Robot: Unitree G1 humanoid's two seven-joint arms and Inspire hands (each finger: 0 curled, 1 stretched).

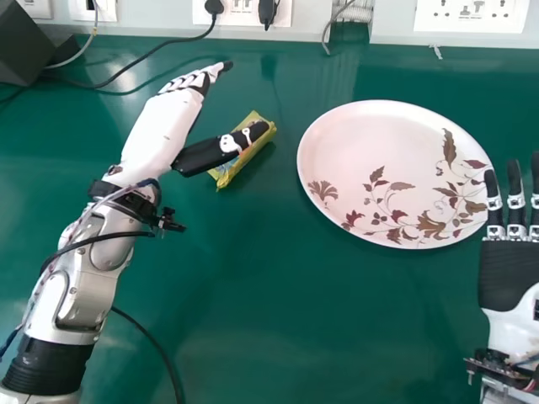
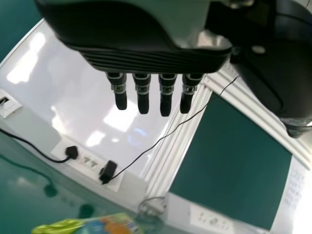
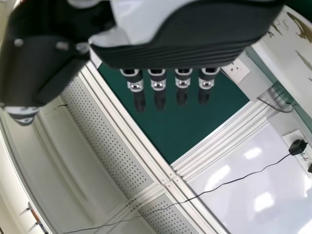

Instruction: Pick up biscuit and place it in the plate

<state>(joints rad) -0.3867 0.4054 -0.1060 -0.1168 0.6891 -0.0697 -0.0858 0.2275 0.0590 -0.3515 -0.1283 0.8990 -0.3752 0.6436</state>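
Left hand (image 1: 175, 116), right hand (image 1: 508, 273): fingers straight
Table (image 1: 295, 311): green, glossy, beneath both
Biscuit (image 1: 224, 173): at left thumb
Sockets (image 1: 473, 14): beyond hands

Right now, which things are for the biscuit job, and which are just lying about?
For the job:
- biscuit packet
- flowery plate
- left hand, its thumb over the packet

Just there:
- dark box in the far left corner
- black plug
- wall sockets

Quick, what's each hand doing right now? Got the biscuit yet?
Left hand: open, thumb reaching across over the biscuit, not gripping it.
Right hand: open and empty, by the plate.
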